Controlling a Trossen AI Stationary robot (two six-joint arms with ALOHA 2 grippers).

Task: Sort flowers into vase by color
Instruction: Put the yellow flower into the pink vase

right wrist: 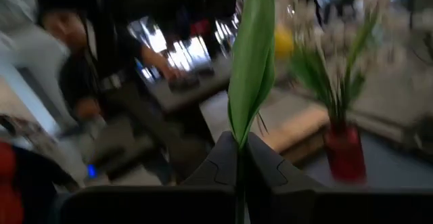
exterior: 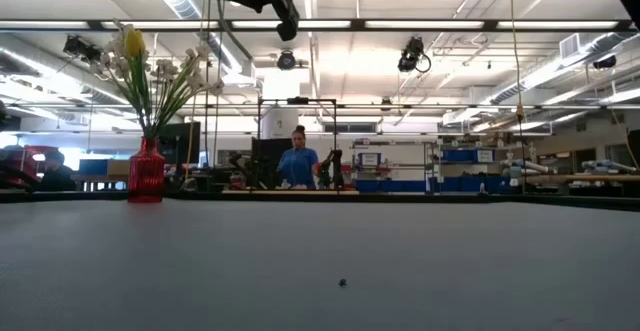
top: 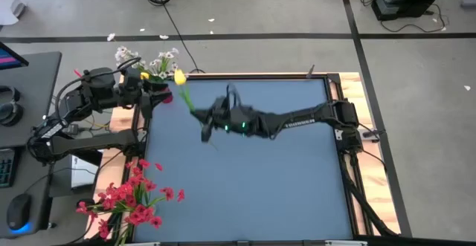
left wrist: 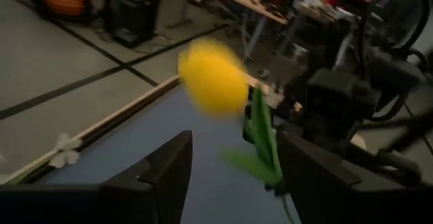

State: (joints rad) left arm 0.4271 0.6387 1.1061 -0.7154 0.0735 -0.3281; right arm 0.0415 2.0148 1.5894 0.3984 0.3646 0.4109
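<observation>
Right gripper [top: 201, 120] jaws clamped on yellow tulip [top: 179, 76] stem, mid-air over tabletop [top: 253, 186]. Left gripper [top: 160, 90] jaws open near red vase [exterior: 146, 171] at the tabletop's far-left corner.

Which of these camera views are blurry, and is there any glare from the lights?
Left wrist view: the yellow tulip is a soft blur, as is the room behind it. Right wrist view: the background smears, though the green leaf held by the right gripper reads clearly. Low view: sharp, with bright ceiling light strips but no washout. High view: evenly lit, no strong glare.
</observation>
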